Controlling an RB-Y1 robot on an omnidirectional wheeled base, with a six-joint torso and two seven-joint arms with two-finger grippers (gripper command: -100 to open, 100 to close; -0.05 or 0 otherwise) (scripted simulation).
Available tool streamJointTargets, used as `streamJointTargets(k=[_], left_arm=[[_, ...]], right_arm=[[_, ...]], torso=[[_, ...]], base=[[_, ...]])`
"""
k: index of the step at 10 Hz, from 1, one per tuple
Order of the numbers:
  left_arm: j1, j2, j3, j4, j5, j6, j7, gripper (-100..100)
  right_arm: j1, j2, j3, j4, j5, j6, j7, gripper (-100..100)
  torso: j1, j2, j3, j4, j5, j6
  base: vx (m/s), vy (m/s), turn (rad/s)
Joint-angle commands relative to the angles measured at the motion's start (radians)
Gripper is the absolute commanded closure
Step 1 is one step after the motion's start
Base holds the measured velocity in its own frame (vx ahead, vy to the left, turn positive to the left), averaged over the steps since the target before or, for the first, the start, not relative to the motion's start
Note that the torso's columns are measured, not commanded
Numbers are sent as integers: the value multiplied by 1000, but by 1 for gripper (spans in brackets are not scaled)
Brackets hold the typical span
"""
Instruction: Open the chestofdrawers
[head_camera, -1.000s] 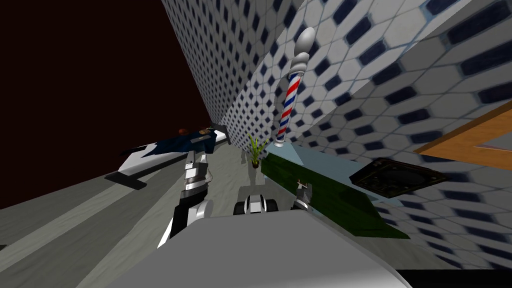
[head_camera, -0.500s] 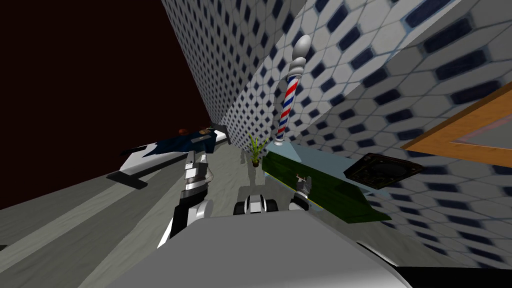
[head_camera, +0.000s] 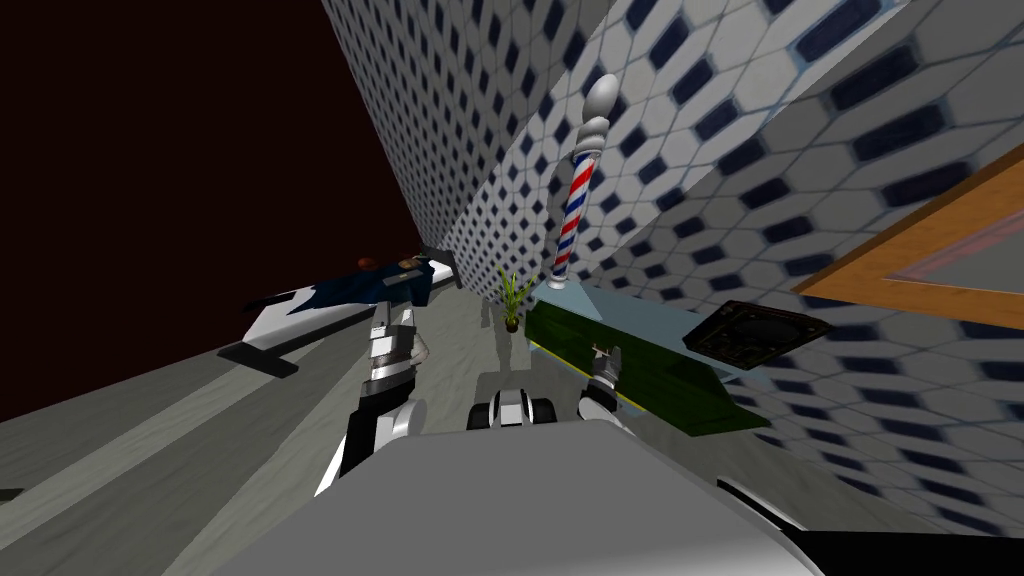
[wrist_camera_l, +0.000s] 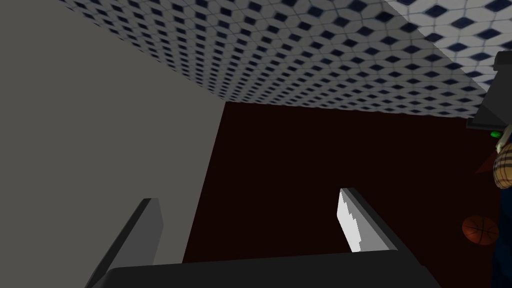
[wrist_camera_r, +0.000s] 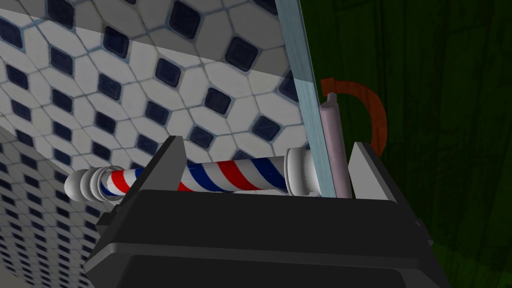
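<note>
Right claw (wrist_camera_r: 266, 141) wide, straddling pinkish handle bar (wrist_camera_r: 333, 145) by green chest of drawers' (wrist_camera_r: 440, 100) top edge; left claw (wrist_camera_l: 246, 195) wide.

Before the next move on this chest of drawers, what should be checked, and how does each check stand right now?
1. Right pincer open: ok.
2. Handle between its fingers: ok, though it sits close to one finger.
3. Fingers pressing the handle: not ok, not yet closed.
4. Left pincer away from the green drawer front: ok, open and off to the side.
5. Barber pole upright: ok.
6. Drawer shut or ajar: cannot tell.
</note>
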Motion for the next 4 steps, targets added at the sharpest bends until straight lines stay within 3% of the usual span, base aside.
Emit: streamJointTargets(k=[1,4], left_arm=[[0,0,0,0,0,0,0,0],[0,0,0,0,0,0,0,0]], right_arm=[[1,1,1,0,0,-1,0,0],[2,1,1,1,-1,-2,0,0]], torso=[[-1,0,0,0,-1,0],[-1,0,0,-1,-2,0]], base=[[0,0,0],[0,0,0]])
